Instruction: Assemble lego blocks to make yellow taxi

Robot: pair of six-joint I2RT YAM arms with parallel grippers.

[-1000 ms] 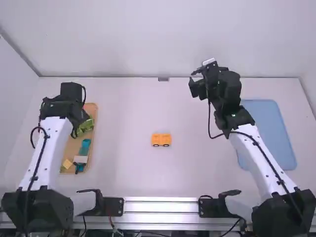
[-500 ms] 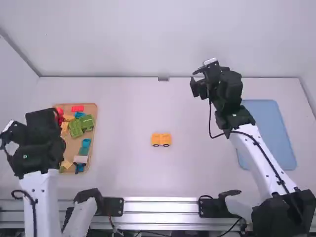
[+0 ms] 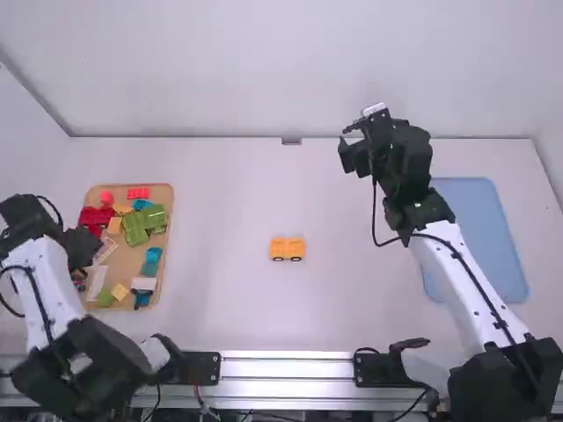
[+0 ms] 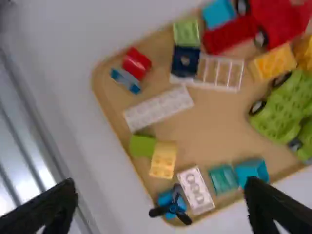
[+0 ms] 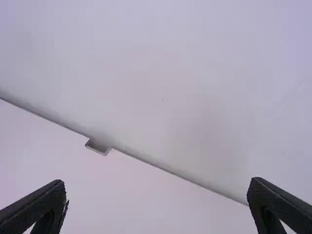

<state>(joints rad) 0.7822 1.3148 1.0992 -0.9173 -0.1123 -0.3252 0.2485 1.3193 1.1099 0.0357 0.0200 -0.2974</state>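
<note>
The left gripper is released, its 2 fingers wide apart with nothing between them. The wrist camera looks onto the wooden tray, where a yellow block touches a small green block. Close by lie a white studded block and a blue piece with a dark propeller; a long white brick rests near the green block, and a 2nd yellow block sits beside the green vehicle.

Beyond the tray, the yellow car base stands upright on the open middle of the white table, 2 dark wheels toward the camera. The right gripper is also empty and spread, up over the table's far side, and the blue mat lies under and beside the right arm.

The step in hand appears to be choosing and fetching the next part; the taxi looks started, with its upper body likely missing. The next move calls for lowering the left gripper squarely over 1 yellow block and closing on its sides. The green neighbour could foul a finger or get dragged along.
</note>
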